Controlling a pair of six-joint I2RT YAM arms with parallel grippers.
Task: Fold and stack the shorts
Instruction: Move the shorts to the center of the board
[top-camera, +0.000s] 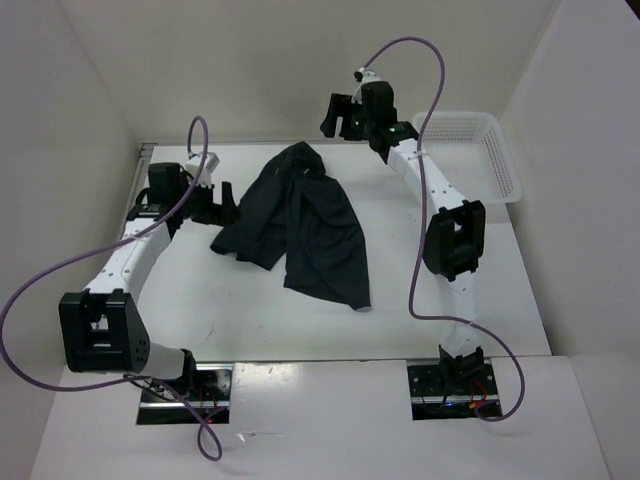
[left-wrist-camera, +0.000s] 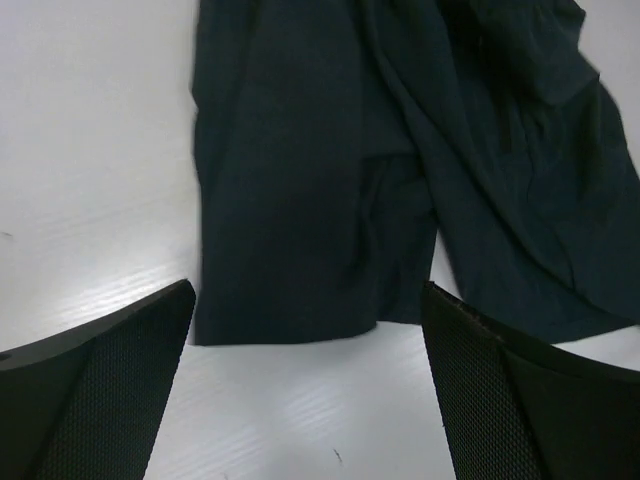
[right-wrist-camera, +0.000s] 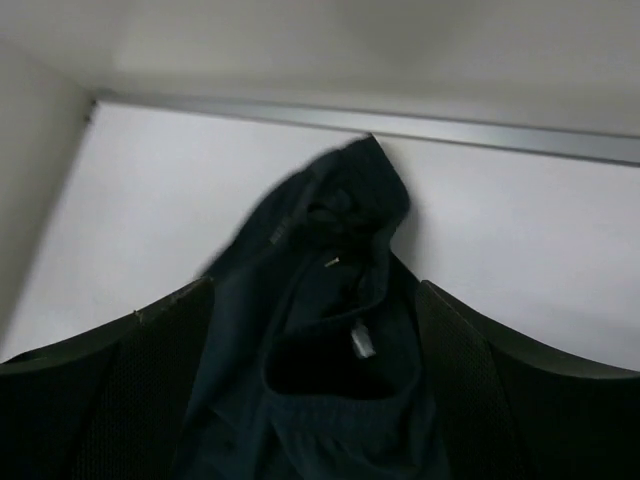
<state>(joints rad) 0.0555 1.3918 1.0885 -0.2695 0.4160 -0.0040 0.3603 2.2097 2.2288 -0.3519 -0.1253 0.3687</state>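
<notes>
**Q:** Top view. What do you get here that the wrist cameras withhold?

**A:** The whole layout. You see the shorts crumpled in the middle of the table, running from the far centre toward the near right. The left gripper sits just left of the cloth's left edge. The right gripper hangs by the cloth's far end. The white basket stands at the far right, apart from the shorts, and only this view shows it.

**Q:** Left wrist view?

**A:** You look across the table at a leg hem lying flat. The left gripper has its fingers spread wide, with the hem lying between the tips.

**Q:** Right wrist view?

**A:** The right gripper is likewise spread, its fingers on either side of the bunched waistband. You see a small white tag inside the waistband and a metal rail along the table's far edge. Whether the fingers touch the cloth, you cannot tell.
</notes>
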